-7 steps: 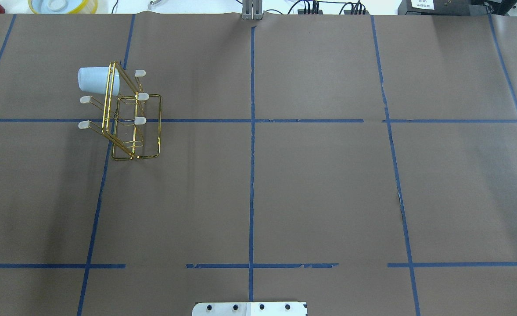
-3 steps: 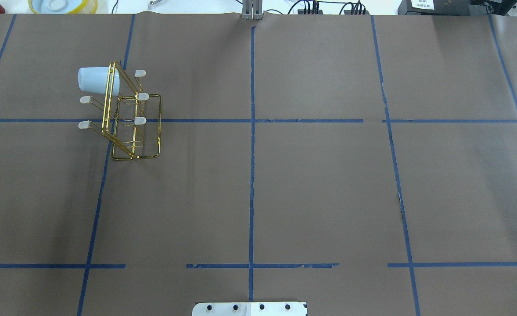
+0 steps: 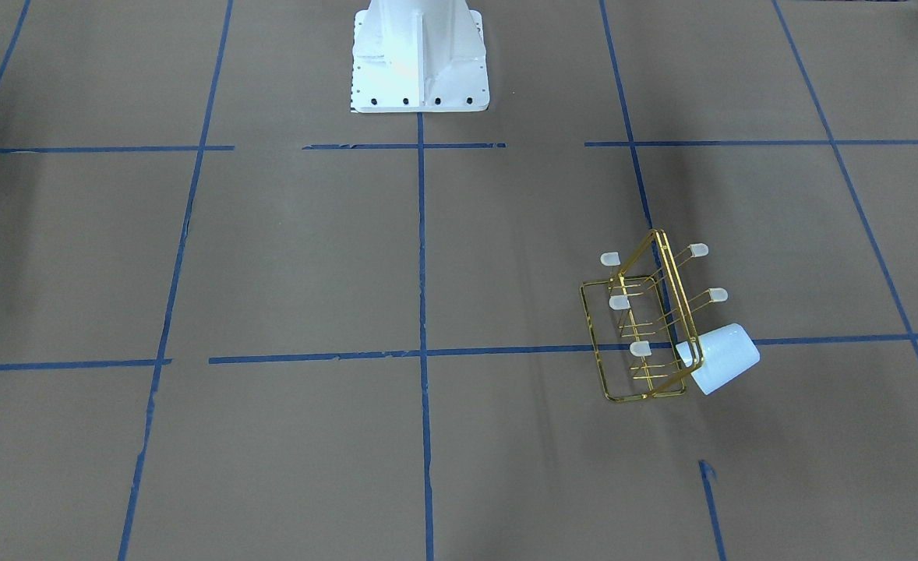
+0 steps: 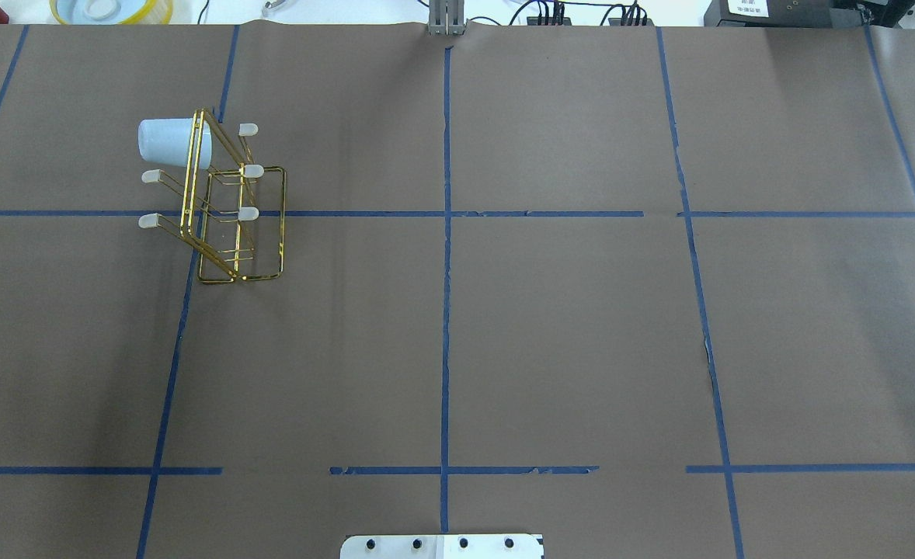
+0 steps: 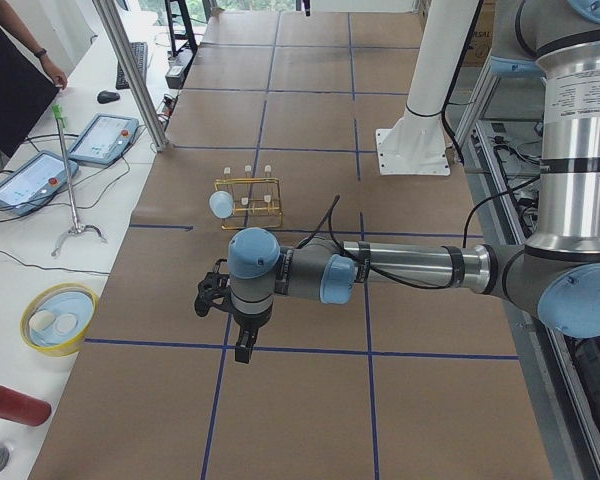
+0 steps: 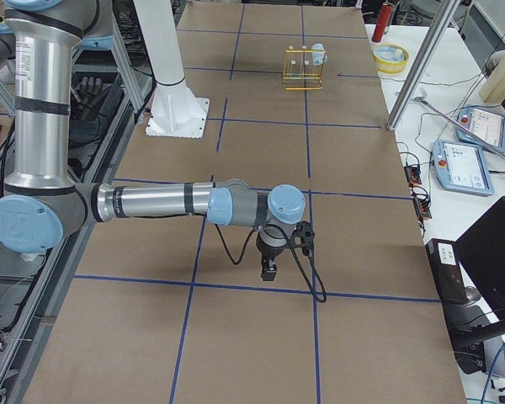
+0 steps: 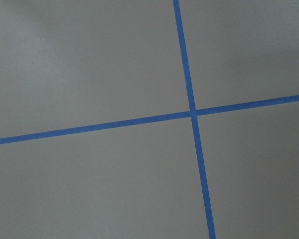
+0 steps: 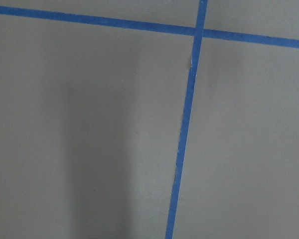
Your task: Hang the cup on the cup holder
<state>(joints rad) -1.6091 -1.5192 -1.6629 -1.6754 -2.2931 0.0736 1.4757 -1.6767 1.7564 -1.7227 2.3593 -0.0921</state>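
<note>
Neither the left gripper (image 5: 244, 348) nor the right gripper (image 6: 269, 271), each pointing down over the table (image 4: 566, 326), shows whether its jaws are spread or pressed together. Well apart from both, the cup (image 4: 166, 142) hangs on the cup holder (image 4: 191, 175), on the end prong farthest from the robot.

Place: robotics lab.
Bench: long table (image 4: 582, 349) under brown paper, gridded with blue tape (image 4: 445, 310).
Machines: silver-and-blue industrial arms (image 5: 410, 268); white bolted pedestal (image 3: 418, 54).
Side desks: teach pendants (image 6: 465, 166), black cables (image 4: 551, 14), operator (image 5: 10, 70) standing by.
</note>
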